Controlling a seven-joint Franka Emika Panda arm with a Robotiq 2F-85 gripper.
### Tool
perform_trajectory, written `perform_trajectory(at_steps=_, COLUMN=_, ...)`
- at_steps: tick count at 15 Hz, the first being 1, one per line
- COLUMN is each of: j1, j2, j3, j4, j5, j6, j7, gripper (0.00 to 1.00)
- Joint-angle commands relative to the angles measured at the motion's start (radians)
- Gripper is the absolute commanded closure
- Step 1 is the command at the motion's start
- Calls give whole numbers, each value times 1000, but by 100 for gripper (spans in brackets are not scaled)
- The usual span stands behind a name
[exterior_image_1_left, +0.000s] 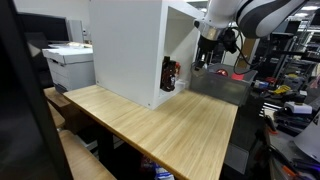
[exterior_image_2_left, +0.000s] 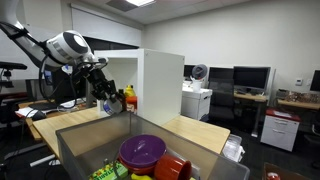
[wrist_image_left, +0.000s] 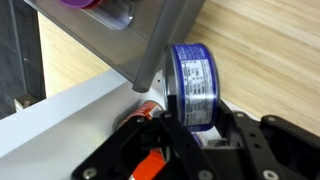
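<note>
In the wrist view my gripper (wrist_image_left: 196, 118) is shut on a small can with a blue and white label (wrist_image_left: 190, 78), one black finger on each side of it. The can hangs over the wooden tabletop (wrist_image_left: 270, 50), beside the corner of a grey bin (wrist_image_left: 165, 40). A red and orange bottle (wrist_image_left: 150, 112) stands just behind the can against the white cabinet (wrist_image_left: 70, 110). In both exterior views the gripper (exterior_image_1_left: 208, 56) (exterior_image_2_left: 108, 100) hangs by the open side of the cabinet (exterior_image_1_left: 130, 45), close to the bottles (exterior_image_1_left: 169, 73) (exterior_image_2_left: 129, 98) standing inside it.
A grey bin (exterior_image_2_left: 100, 140) on the table holds a purple bowl (exterior_image_2_left: 142, 150) and other small items. The wooden table (exterior_image_1_left: 160, 125) stretches out in front of the cabinet. A stack of white boxes (exterior_image_1_left: 70, 60) stands behind it. Office desks with monitors (exterior_image_2_left: 250, 78) fill the background.
</note>
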Motion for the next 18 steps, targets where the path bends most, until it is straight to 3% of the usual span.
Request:
perform_trajectory(at_steps=1, j1=0, j2=-19, j3=6, j4=-14, j5=-16, j6=14, j7=18, gripper=88)
perform_trajectory(at_steps=18, j1=-3, j2=-29, j3=28, j4=17, j5=-71, j6=14, j7=38, gripper=88)
